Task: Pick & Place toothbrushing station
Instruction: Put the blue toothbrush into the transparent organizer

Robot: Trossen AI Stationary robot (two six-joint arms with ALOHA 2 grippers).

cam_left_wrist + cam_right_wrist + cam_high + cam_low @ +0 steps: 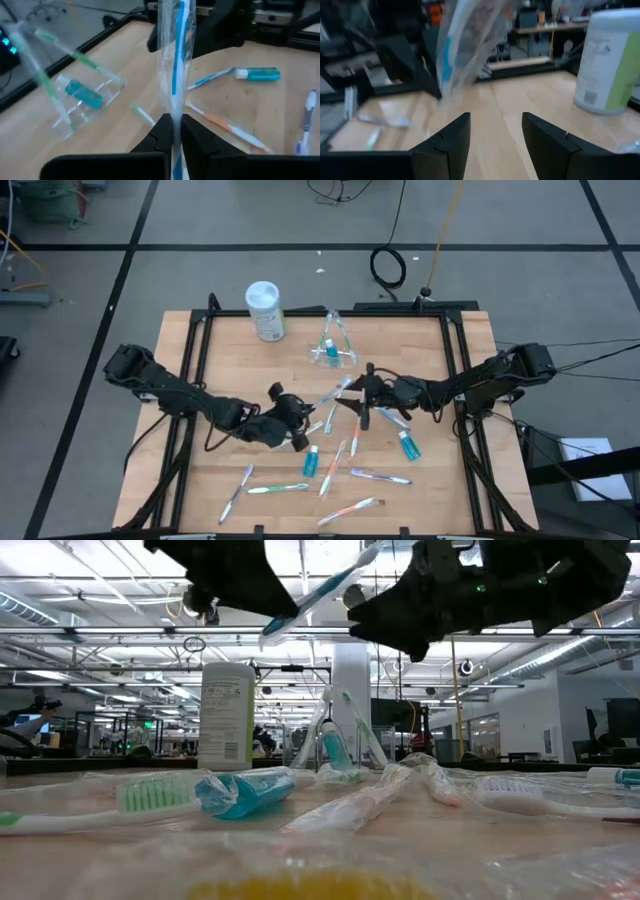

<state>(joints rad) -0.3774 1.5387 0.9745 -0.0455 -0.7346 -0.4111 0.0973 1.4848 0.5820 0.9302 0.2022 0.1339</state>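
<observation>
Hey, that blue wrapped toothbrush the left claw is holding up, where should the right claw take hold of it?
Probably the free upper part of the blue toothbrush, above the left claw shut on its lower end. It slants up toward the right claw, so the open right claw should approach level, fingers either side.

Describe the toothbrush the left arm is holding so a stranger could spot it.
Start at the wooden table and find the left pincer near its middle. Clamped there is the blue toothbrush in a clear wrapper, raised off the table while most others lie flat.

Two dark, jointed arms trail black cables; the right pincer (492,145) has blocky black fingers.
</observation>
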